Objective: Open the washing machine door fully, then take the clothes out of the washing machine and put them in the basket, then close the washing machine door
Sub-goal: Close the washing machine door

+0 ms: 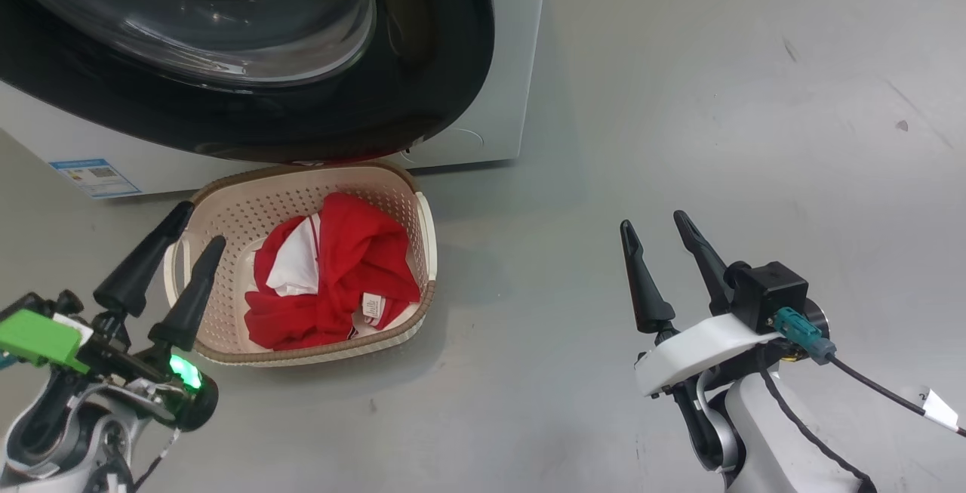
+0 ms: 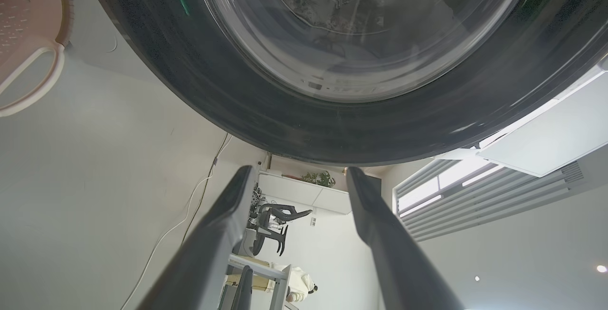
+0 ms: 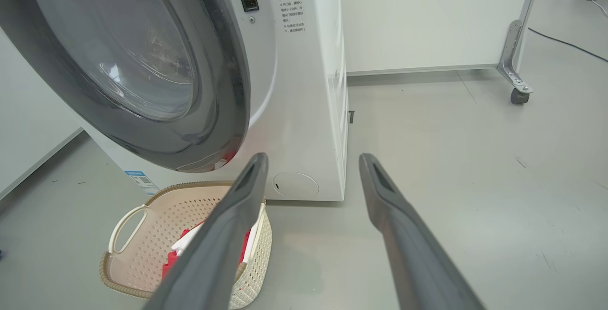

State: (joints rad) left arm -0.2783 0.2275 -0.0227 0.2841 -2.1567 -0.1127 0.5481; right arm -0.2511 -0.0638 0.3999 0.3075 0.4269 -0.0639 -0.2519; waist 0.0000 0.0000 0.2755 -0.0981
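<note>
The clothes point(image 1: 332, 281) lie in the basket point(image 1: 249, 214), a red crumpled heap with white parts. The heap is longest from the near left of the basket to the far right. A small white label point(image 1: 371, 304) on it faces the near side. The basket sits on the grey floor point(image 1: 717, 100), right in front of the washing machine point(image 1: 506, 63). Its two handles point left and right in the head view.

The washing machine door point(image 1: 423, 63) is big and round. Its black ring hangs over the far rim of the basket. In the right wrist view the door's right edge looks a little way off the white front, so it does not look shut flat. A bit of red shows at the low edge of the door, and I cannot tell what it is. A blue sticker point(image 1: 94, 176) is low on the machine's left, and a round cover point(image 3: 295, 184) is low on its right.

The left gripper point(image 1: 201, 225) is just beside the basket's left handle. Its fingers point up at the door, spread apart, and hold no cloth. The right gripper point(image 1: 653, 221) is well apart from the basket, out to the right, and its fingers are spread apart too.

The floor to the right of the basket and the machine is wide and bare. A white panel stands far back on a small wheel point(image 3: 517, 96)
</note>
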